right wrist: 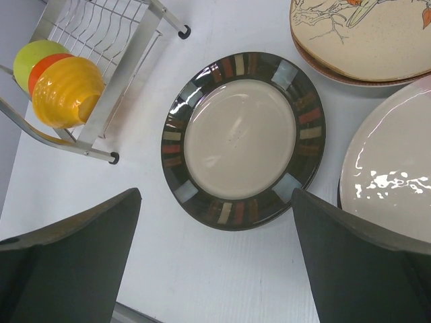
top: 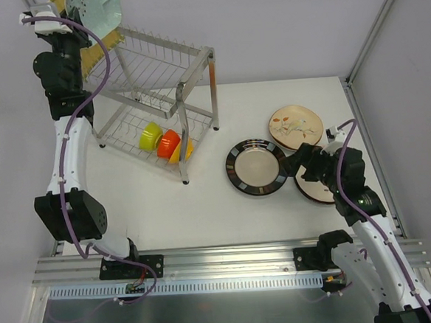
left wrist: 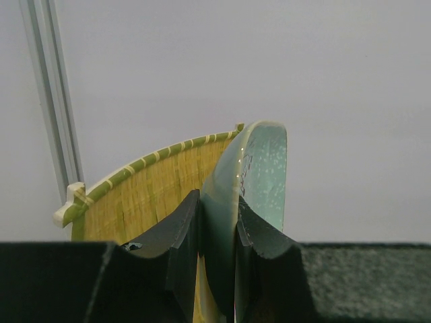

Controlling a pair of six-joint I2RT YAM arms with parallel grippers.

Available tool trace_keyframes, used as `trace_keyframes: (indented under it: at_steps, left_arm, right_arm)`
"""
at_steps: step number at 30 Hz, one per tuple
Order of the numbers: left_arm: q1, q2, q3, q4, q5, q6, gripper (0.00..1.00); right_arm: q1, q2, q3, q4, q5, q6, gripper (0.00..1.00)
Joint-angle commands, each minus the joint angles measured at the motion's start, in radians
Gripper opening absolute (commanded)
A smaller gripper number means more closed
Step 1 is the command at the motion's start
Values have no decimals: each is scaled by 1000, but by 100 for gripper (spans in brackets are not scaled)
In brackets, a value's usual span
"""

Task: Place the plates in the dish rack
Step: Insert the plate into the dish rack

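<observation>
My left gripper (top: pixel 71 27) is shut on the rim of the pale teal plate (top: pixel 96 13), held on edge high over the left end of the dish rack (top: pixel 194 68). In the left wrist view the fingers (left wrist: pixel 182 235) clamp the teal plate (left wrist: pixel 264 175), with the yellow woven plate (left wrist: pixel 148 195) standing just behind it. My right gripper (top: pixel 298 164) is open and empty, hovering low beside the round dark-rimmed cream plate (top: pixel 256 167), which lies flat ahead of the jaws (right wrist: pixel 242 138). The cream floral plate (right wrist: pixel 363 33) lies on another plate at the far right.
A glossy cream plate (right wrist: pixel 394 168) lies under my right arm. Green (top: pixel 150 135), orange (top: pixel 168 142) and yellow (top: pixel 181 150) bowls sit in the rack's lower tier. The rack's leg (right wrist: pixel 114 158) stands left of the dark-rimmed plate. Walls close the back and the right side.
</observation>
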Motion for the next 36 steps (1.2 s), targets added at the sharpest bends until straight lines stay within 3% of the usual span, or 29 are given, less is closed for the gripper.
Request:
trace_keyframes:
  at_steps: [1, 20, 36]
  left_arm:
    - [10, -6, 127, 198, 42, 11, 0]
    - [13, 103, 181, 187, 75, 146, 0]
    - [62, 100, 122, 130, 156, 94, 0]
  right_arm:
    - [0, 14, 28, 62, -9, -16, 99]
    - [-4, 56, 23, 87, -8, -16, 100]
    - [-15, 42, -3, 99, -22, -12, 100]
